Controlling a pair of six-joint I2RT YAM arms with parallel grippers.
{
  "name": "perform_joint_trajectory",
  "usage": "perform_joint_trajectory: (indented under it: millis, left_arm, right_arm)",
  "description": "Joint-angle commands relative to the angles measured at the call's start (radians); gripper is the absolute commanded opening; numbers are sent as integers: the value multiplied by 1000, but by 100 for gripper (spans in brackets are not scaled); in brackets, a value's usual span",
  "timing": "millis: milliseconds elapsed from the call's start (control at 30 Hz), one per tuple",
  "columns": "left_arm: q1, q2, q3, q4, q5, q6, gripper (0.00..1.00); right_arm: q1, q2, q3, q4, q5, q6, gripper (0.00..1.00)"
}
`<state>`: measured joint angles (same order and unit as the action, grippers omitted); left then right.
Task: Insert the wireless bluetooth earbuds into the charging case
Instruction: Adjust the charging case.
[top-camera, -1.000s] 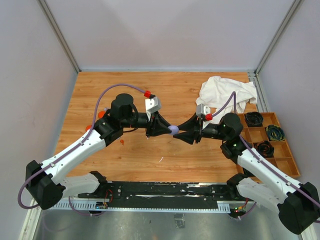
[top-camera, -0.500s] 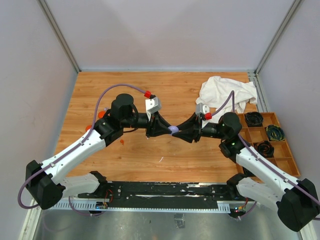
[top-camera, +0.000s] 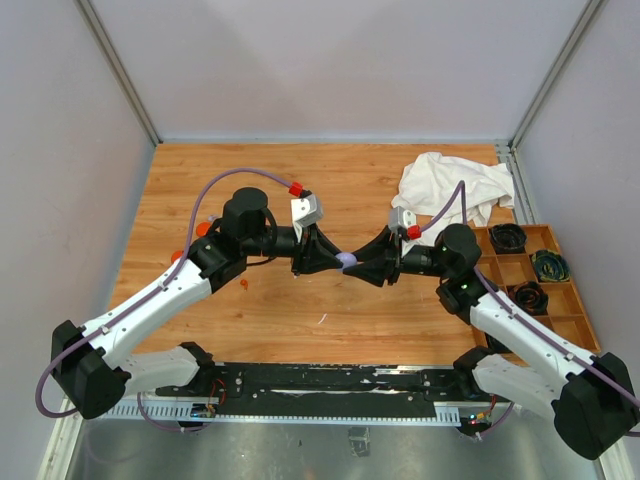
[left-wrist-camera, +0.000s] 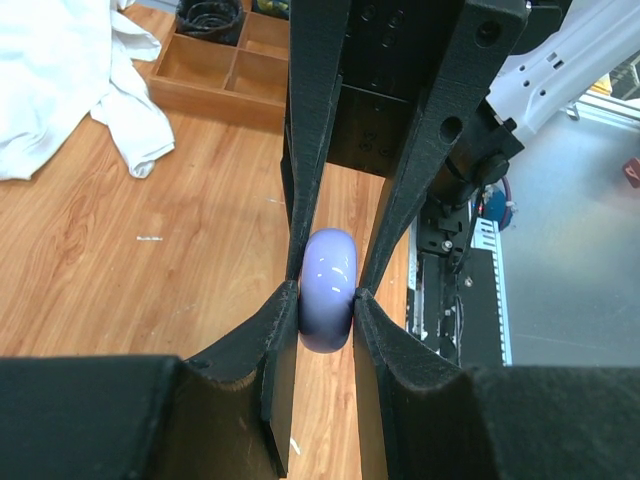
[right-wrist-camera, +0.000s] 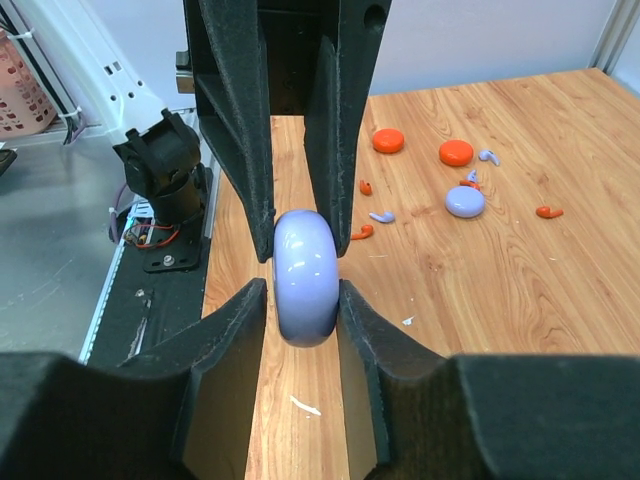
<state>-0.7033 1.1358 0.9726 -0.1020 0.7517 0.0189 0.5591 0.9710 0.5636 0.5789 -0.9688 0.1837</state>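
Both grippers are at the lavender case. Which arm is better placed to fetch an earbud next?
Left, probably: the earbuds lie on its side of the table, though the right gripper is still open around the case.

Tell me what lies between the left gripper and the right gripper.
Only the round lavender case: the left gripper and the right gripper meet tip to tip, the left shut on it and the right still open around it above the table. Both wrist views show it clearest.

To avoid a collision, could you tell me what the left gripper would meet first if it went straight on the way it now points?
Most likely the right gripper, facing it head-on: both are at the same lavender case, so there is hardly any free way.
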Motion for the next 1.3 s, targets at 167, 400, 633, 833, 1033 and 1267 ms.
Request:
perform_joint_trajectory:
  millis: [167, 400, 633, 833, 1033, 1267]
  left_arm:
    - [-5, -32, 34, 25, -40, 0, 7]
    - [-5, -36, 32, 35, -40, -5, 6]
    - [-5, -42, 28, 41, -35, -6, 6]
    - [-5, -47, 21, 36, -42, -4, 6]
    - [-5, -46, 23, 42, -36, -10, 6]
    - [-5, -38, 21, 49, -20, -18, 6]
  right_arm:
    - [30, 1, -8, 39, -42, -1, 38]
    - [32, 8, -11, 40, -38, -4, 40]
    - [33, 12, -16, 41, -7, -3, 43]
    - [33, -5, -26, 46, 24, -1, 43]
    - [33, -7, -27, 65, 16, 11, 39]
    - [33, 7, -33, 116, 12, 42, 37]
